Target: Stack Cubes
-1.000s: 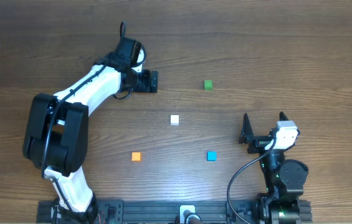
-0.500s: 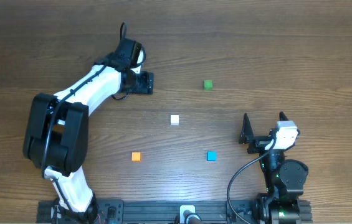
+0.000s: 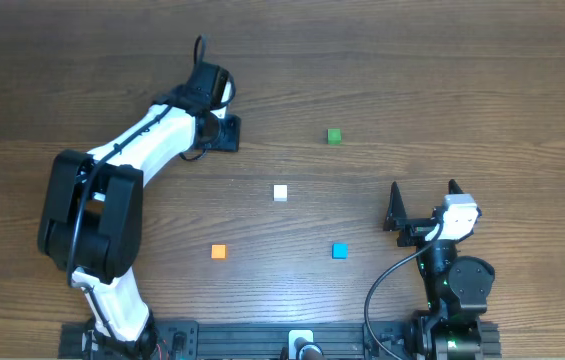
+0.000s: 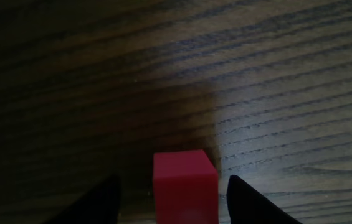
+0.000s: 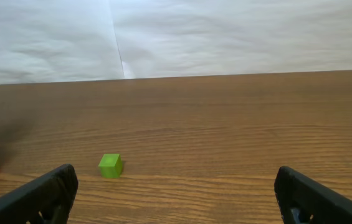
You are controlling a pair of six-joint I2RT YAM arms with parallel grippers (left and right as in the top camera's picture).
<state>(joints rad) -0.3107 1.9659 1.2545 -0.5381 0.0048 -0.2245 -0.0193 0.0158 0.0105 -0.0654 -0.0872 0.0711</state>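
Observation:
A red cube [image 4: 184, 186] sits on the wooden table between the fingers of my left gripper [image 4: 174, 208], which is open, with a small gap on each side of the cube. In the top view my left gripper [image 3: 232, 133] is at the far left-centre of the table. A green cube [image 3: 334, 136] lies to its right, a white cube [image 3: 280, 192] near the middle, and an orange cube [image 3: 219, 252] and a blue cube [image 3: 339, 251] lie nearer the front. My right gripper [image 3: 422, 200] stands open at the right, holding nothing. Its wrist view shows the green cube [image 5: 110, 165] ahead.
The wooden table [image 3: 482, 90] has free room at the back and on the right. A white backdrop [image 5: 225, 37] rises behind the table's far edge. The left arm's white links [image 3: 152, 140] stretch across the left side.
In the top view the left gripper's tip has drawn slightly to the left. The right arm and the loose cubes have not moved.

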